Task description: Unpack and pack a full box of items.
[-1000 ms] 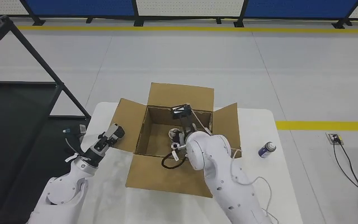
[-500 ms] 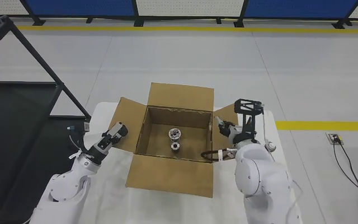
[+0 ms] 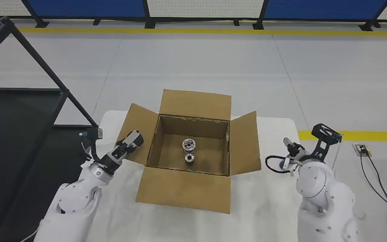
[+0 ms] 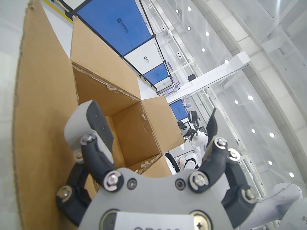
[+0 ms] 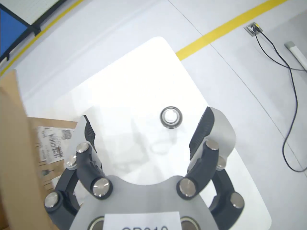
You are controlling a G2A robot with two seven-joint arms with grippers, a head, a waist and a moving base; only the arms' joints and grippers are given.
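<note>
sitting open mid-tabletop [image 3: 266, 199], the box [image 3: 184, 192] is seen with two items [image 3: 189, 144] on its floor. the left hand [image 4: 153, 113] is held wide beside the left flap; the right hand [image 5: 146, 117] is spread wide above a can [image 5: 171, 117] right of the box.

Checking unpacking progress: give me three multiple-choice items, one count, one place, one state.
1. Items in the box? A none; B five; C two.
2. The round item by the right hand is: A in the box; B on the table; C in the hand.
3. The right hand is: A open; B shut on something; C shut, empty.
1 C: two small round items on its floor. 2 B: it stands on the bare table. 3 A: fingers apart, nothing between.
</note>
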